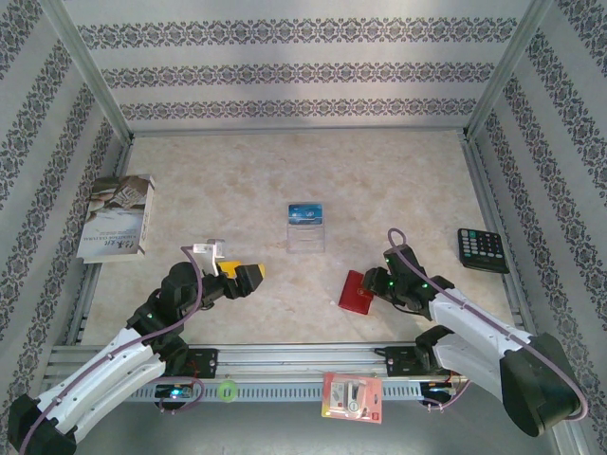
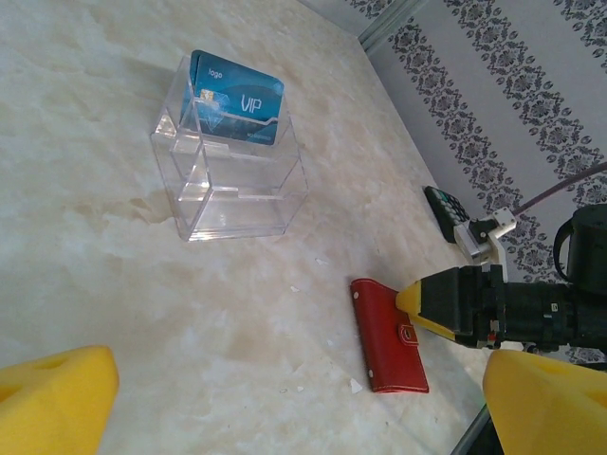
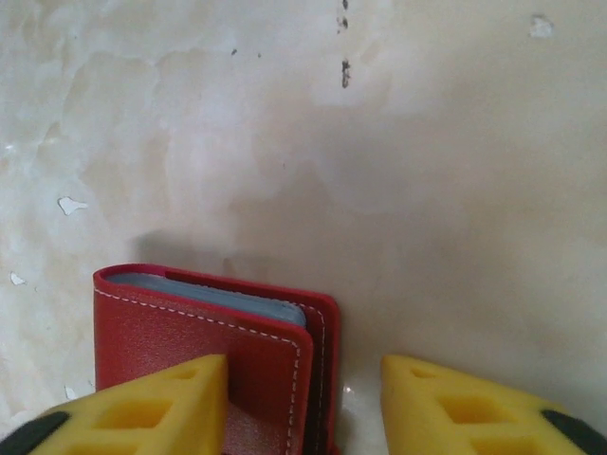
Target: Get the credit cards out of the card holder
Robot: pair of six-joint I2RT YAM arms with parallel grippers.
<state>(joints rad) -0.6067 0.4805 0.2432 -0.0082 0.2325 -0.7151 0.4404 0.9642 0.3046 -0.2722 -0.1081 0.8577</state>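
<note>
**Right gripper straddles the closed wallet's edge**

The red wallet [image 1: 357, 292] lies folded shut on the table [image 1: 237, 180], right of centre and near the front edge. In the right wrist view a grey-blue layer shows between its 2 red covers; it could be cards or the pocket lining, and the angle does not settle which.

The right gripper [image 3: 303, 408] sits low at the wallet with its jaws partly apart. 1 of its yellow fingers [image 3: 142, 408] is over the stitched top cover, and the other stands on the far side of the wallet's edge with a strip of bare table between them. It is not clamped on anything. Whether the first finger touches the leather cannot be told.

The left gripper [image 1: 251, 277] hangs above the table left of the wallet, well apart from it, jaws spread wide and holding nothing.

At least 2 blue cards, the front one marked VIP, stand upright in a clear stand [image 2: 228, 190] beyond the wallet, near the table's middle. A calculator [image 1: 483, 249] lies at the right side, a book [image 1: 118, 216] at the left, and a blister pack [image 1: 352, 396] on the front rail.
</note>
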